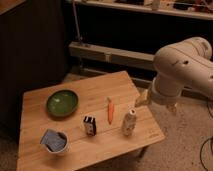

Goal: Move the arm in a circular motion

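Note:
The thick cream-white arm [186,66] reaches in from the right, its rounded segments marked with small dark holes. Its tan-tipped gripper [157,103] hangs below the bulbous wrist, just off the right edge of the wooden table [102,147]. It is higher than the white bottle [129,123] and a little to the right of it. The gripper holds nothing that I can see.
On the table lie a green bowl [62,103], an orange carrot [110,110], a small dark carton [89,125] and a white cup with a blue cloth in it. A dark cabinet [30,45] stands at the left. A shelf rail [110,54] runs behind.

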Controlling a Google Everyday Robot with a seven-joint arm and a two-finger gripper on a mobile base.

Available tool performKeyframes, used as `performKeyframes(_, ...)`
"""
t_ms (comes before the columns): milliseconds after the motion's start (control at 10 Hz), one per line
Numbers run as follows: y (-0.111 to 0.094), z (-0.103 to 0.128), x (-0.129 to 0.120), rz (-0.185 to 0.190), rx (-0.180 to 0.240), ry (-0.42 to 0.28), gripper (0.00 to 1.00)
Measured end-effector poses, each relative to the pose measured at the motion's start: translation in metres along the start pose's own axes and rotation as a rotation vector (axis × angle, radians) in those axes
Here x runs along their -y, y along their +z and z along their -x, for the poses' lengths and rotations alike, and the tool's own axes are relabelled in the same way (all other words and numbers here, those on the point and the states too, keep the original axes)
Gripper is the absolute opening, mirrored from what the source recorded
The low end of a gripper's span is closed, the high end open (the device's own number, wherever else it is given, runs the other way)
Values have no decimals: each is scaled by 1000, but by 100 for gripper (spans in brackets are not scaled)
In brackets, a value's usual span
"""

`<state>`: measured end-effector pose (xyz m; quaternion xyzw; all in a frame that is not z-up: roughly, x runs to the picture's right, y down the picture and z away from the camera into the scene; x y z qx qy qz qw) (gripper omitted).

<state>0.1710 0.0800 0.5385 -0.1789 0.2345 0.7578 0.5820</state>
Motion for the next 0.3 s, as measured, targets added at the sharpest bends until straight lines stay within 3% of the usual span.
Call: performKeyframes(300, -2, -43, -75, 31, -84, -91, 80)
